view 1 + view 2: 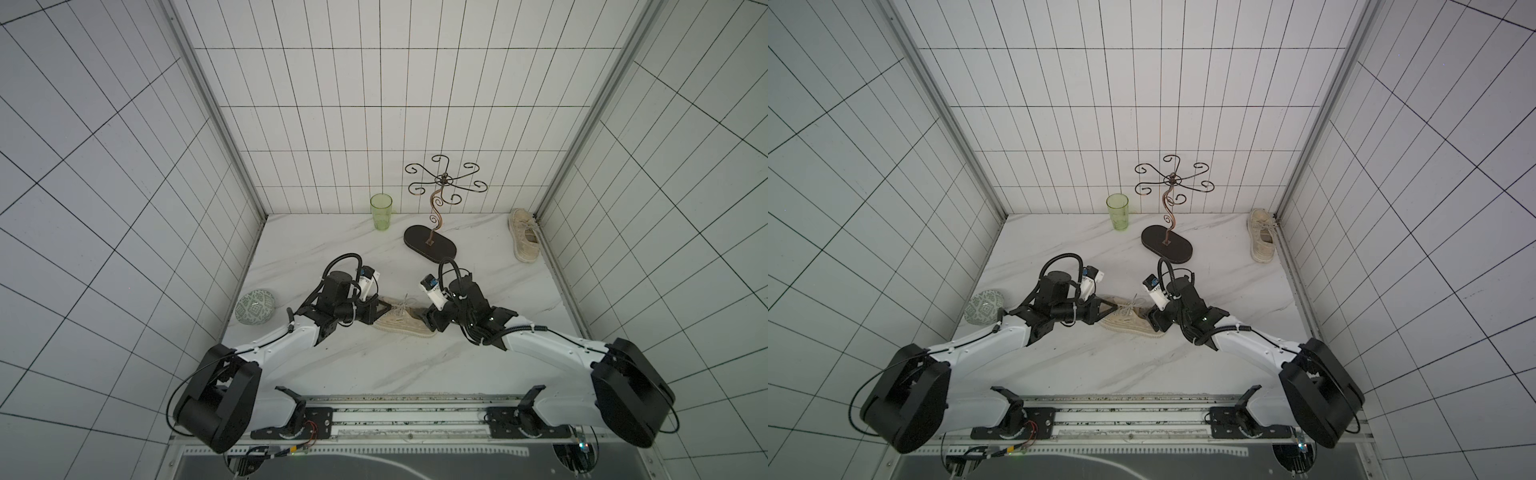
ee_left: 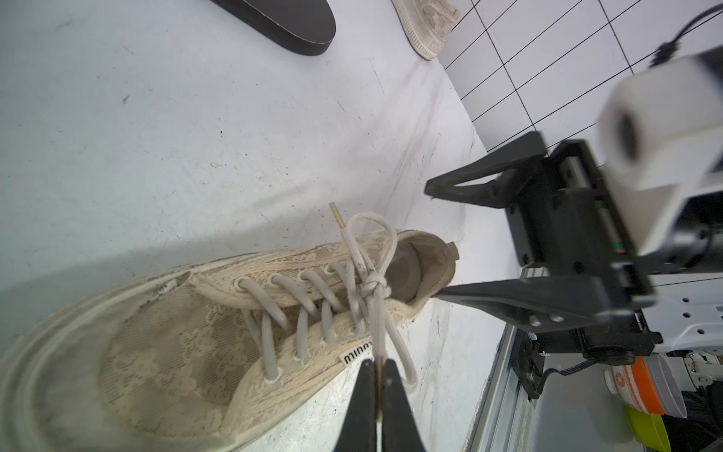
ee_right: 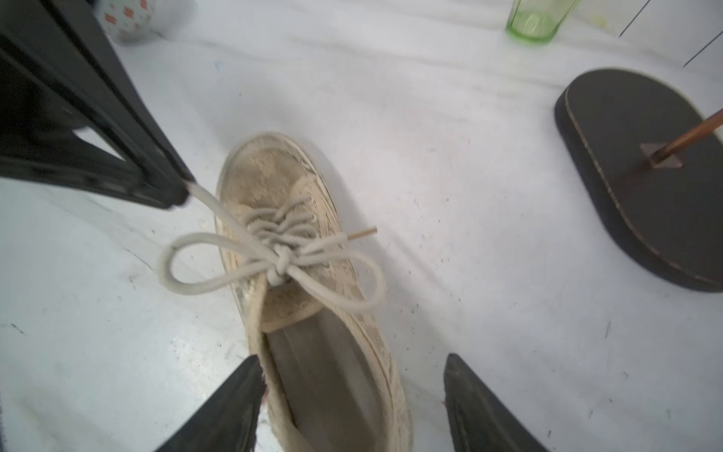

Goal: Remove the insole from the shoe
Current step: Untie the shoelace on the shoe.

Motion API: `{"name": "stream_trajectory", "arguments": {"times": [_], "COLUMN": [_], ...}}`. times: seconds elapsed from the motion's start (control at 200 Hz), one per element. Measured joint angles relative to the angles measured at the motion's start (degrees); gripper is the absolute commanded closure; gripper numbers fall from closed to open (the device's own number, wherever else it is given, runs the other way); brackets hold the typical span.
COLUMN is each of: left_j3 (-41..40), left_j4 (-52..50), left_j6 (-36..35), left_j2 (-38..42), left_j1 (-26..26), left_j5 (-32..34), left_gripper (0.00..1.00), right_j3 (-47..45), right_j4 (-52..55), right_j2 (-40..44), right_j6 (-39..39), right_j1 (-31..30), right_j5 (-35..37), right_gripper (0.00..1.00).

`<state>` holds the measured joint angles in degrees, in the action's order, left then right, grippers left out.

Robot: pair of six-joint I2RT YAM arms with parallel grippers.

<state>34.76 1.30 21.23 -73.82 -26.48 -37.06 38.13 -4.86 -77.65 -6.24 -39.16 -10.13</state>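
As needed to undo the bow (image 3: 279, 260) before reaching the insole (image 3: 321, 375) lodged inside the beige sneaker (image 1: 401, 322) mid-table, finds left gripper (image 2: 378, 364) clenched on a lace end (image 2: 377, 325), right gripper (image 3: 352, 358) spread above the heel, still moving; counts two sneakers including the far sneaker (image 1: 524, 237), one green glass (image 1: 381, 212), one hook stand (image 1: 430, 243), one patterned bowl (image 1: 254, 307).

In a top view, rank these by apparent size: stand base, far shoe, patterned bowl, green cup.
1. Stand base and far shoe: they look about alike, so they are not ranked.
2. Patterned bowl: slightly smaller.
3. Green cup: smallest.
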Motion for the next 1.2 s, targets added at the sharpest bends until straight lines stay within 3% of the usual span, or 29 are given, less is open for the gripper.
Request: {"name": "stream_trajectory", "arguments": {"times": [0.145,0.375,0.59,0.974,1.199], "left_j3": [-0.3,-0.5,-0.3,6.9,10.0], "left_j4": [-0.2,-2.1,-9.5,-25.6,-29.4], "left_j6": [0.0,-0.1,-0.7,-1.4,-1.8], "left_j2": [2.0,2.7,9.8,18.8,24.5], "left_j1": [0.0,-0.1,0.4,8.5,11.3], "left_j5": [0.4,0.9,4.2,10.6,15.2], "left_gripper": [1.0,1.0,1.0,1.0,1.0], "right_j3": [2.2,5.9,7.5,7.7,7.7], "right_j4": [3.1,4.9,5.9,5.8,5.9], "right_j2": [-5.8,-8.2,-10.7,-12.2,-12.3], "right_j6": [-2.1,-4.3,-4.5,-2.5,-1.8], "right_j1": [0.6,0.5,0.5,0.6,0.6], "right_j5": [0.9,3.8,4.1,4.0,4.0], "right_gripper": [0.31,0.33,0.33,0.34,0.33]}}
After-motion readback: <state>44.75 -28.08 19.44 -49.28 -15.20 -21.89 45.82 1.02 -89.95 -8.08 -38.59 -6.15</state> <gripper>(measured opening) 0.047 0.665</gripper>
